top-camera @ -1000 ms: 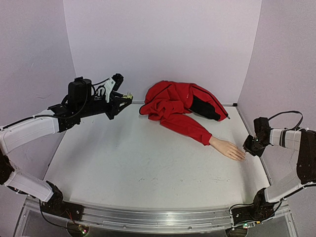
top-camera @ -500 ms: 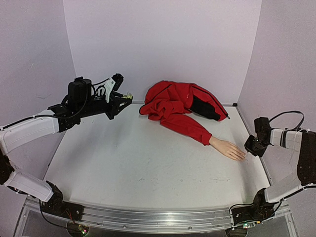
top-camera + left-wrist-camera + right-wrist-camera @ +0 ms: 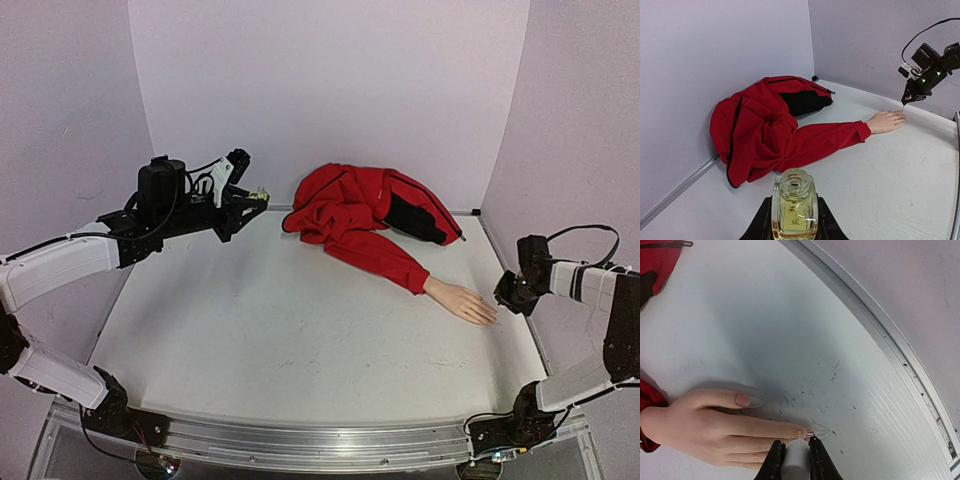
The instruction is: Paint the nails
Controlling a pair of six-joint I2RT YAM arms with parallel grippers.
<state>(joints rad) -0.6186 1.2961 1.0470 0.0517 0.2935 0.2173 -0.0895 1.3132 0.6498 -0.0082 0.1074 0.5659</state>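
The left gripper [image 3: 252,197] hangs above the table [image 3: 300,330] at its 10 o'clock edge, pointing toward 3 o'clock. Its jaws are closed on a small clear bottle [image 3: 794,206] of yellowish liquid, which stands upright in the left wrist view with its threaded neck uncapped.

A red jacket [image 3: 362,212] lies crumpled against the back wall at about 12 to 1 o'clock, with a black panel showing on its right side. One sleeve [image 3: 385,262] stretches from it toward 4 o'clock. A pale hand [image 3: 462,301] sticks out of the cuff and lies flat on the table at about 3 o'clock, fingers pointing toward 4 o'clock.

The nails [image 3: 743,400] are at those fingertips, close to the right edge of the table. The thumb nail looks pinkish in the right wrist view.

The right gripper [image 3: 505,297] sits low just past the fingertips, at 3 o'clock. Its jaws are clamped on a small white piece [image 3: 796,457]. A tiny tip on that piece meets the nail of the finger nearest it. I cannot tell whether any nail carries fresh polish.
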